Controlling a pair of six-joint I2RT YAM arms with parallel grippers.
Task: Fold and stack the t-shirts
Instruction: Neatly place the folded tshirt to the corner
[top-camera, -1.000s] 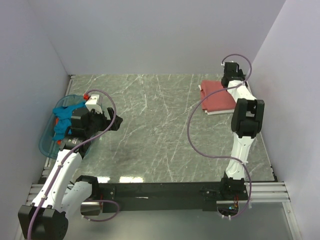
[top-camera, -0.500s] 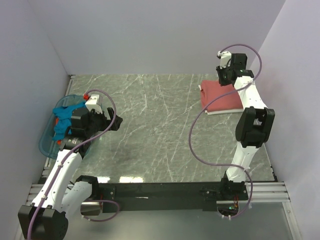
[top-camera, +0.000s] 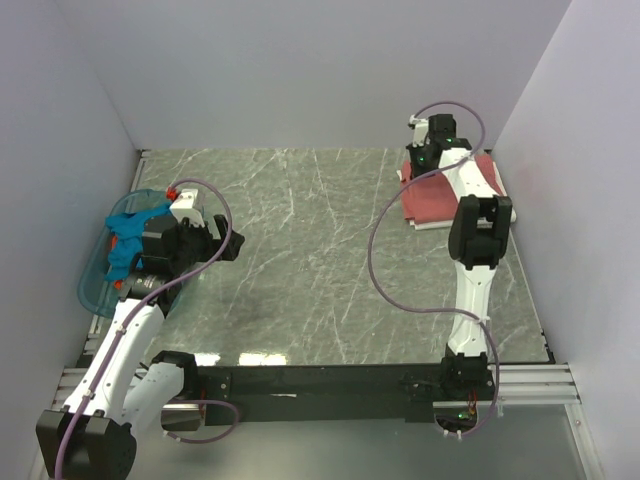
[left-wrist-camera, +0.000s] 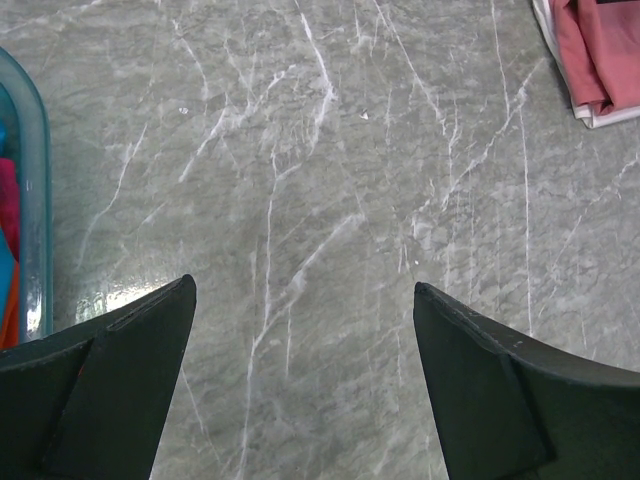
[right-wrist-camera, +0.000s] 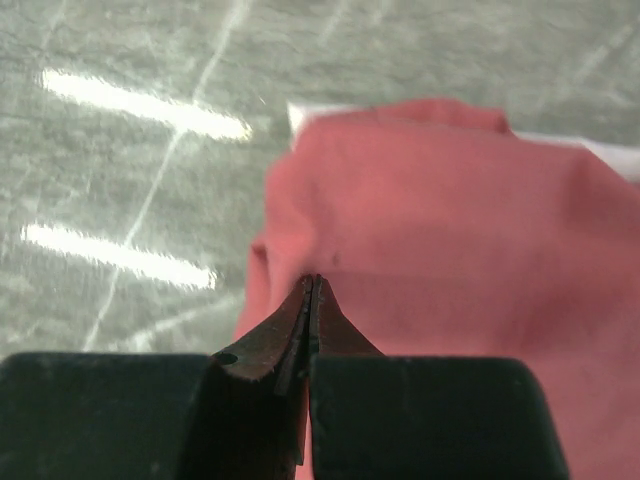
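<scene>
A folded dusty-red t-shirt lies on a folded white t-shirt at the back right of the table. My right gripper hangs over the stack's back left corner. In the right wrist view its jaws are shut, tips against the red cloth; whether any cloth is pinched does not show. A white edge peeks out beyond. A teal-blue t-shirt lies crumpled in the basket. My left gripper stands open over bare table, near the basket.
The translucent blue basket sits at the table's left edge, its rim at the left of the left wrist view with orange and red cloth inside. Grey walls close the table on three sides. The red and white stack shows far right there.
My right arm swung from the stack's right side round to its back left corner, and its jaws closed. The left arm has not moved.
</scene>
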